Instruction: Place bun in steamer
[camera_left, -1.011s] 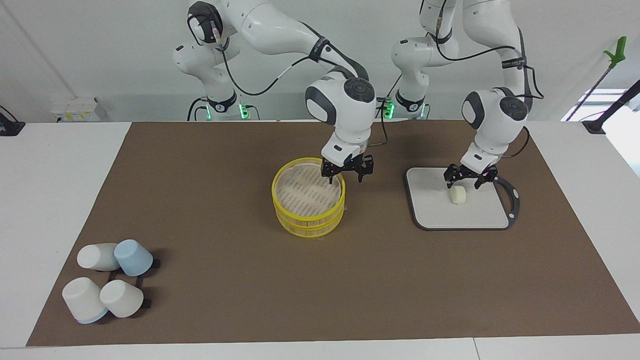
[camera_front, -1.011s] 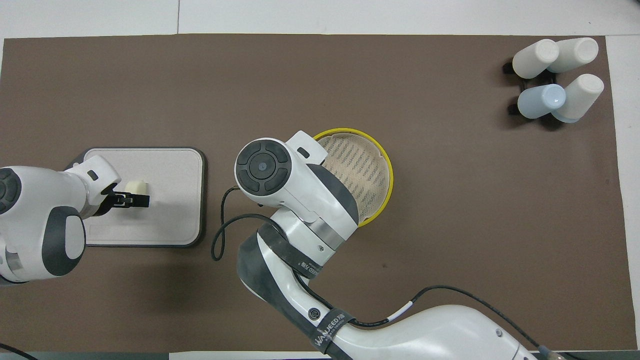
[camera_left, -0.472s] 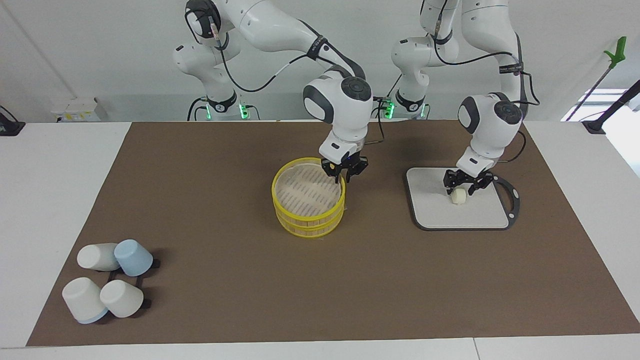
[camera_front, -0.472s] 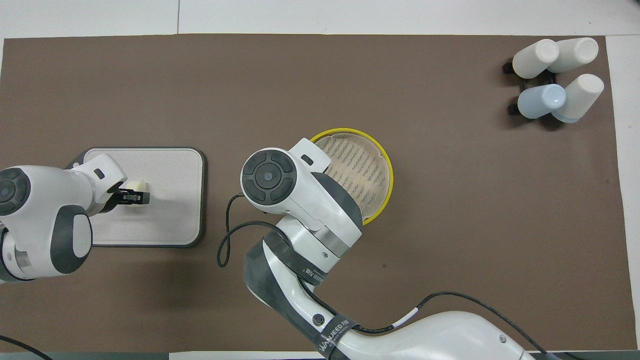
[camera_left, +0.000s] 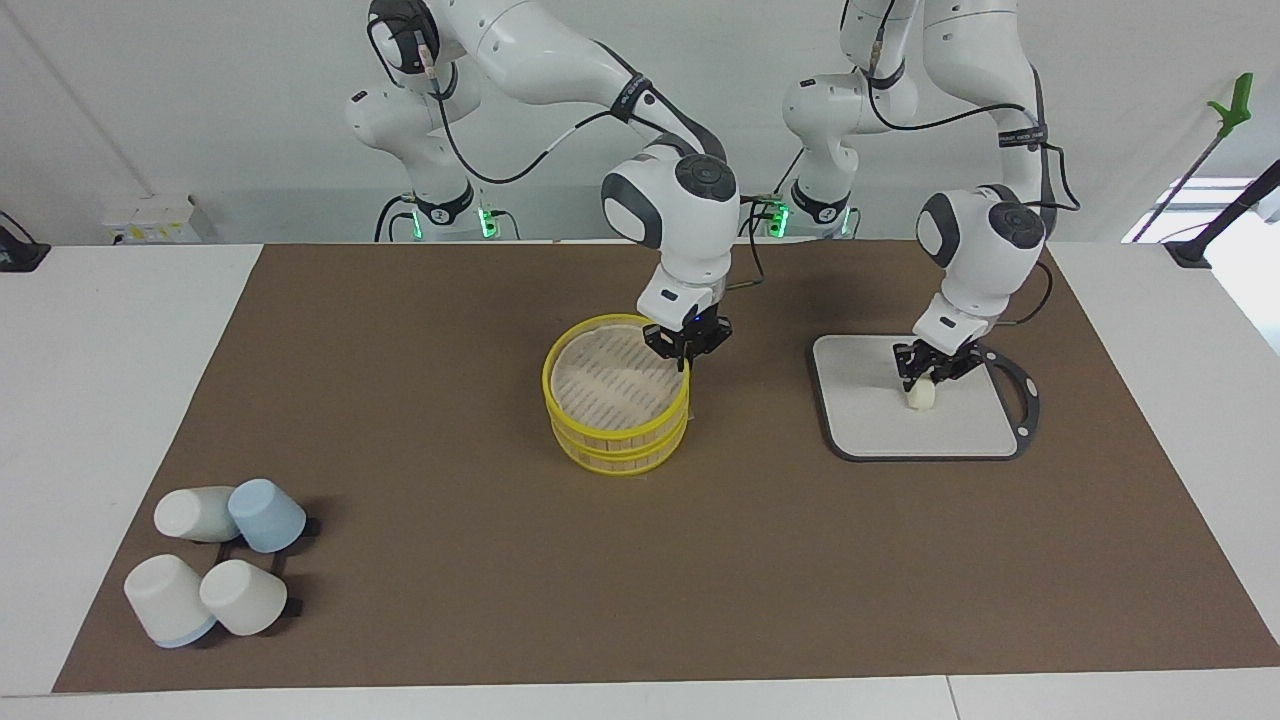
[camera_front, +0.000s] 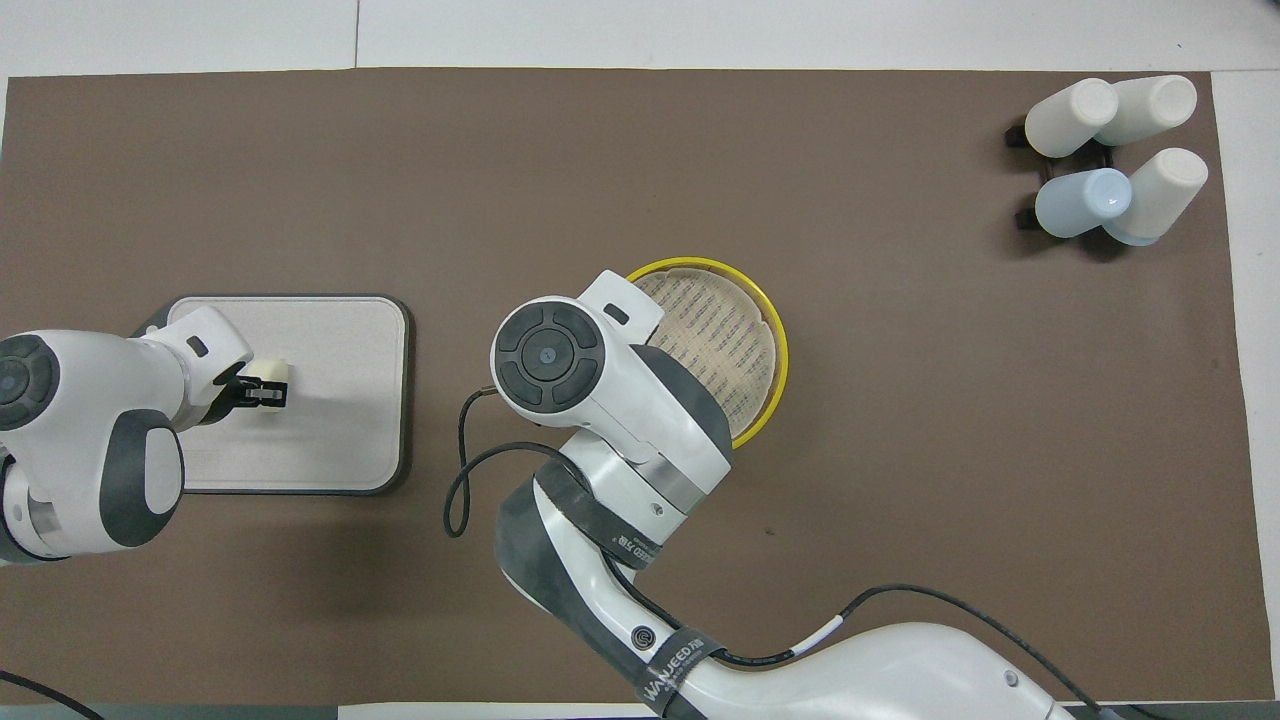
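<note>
My left gripper (camera_left: 928, 372) points down at the right of the frame, fingers pinched on the bun (camera_left: 920, 396) on the grey board (camera_left: 870, 425). My right gripper (camera_left: 688, 350) bends down at the middle, closed on the steamer (camera_left: 615, 410) rim.

Cream-white bun (camera_left: 920, 396) on pale grey board (camera_left: 870, 420) with black rim; yellow-rimmed steamer (camera_left: 617, 398), tan slatted top; white and light blue cups (camera_left: 215, 565); brown surface (camera_left: 450, 560).
</note>
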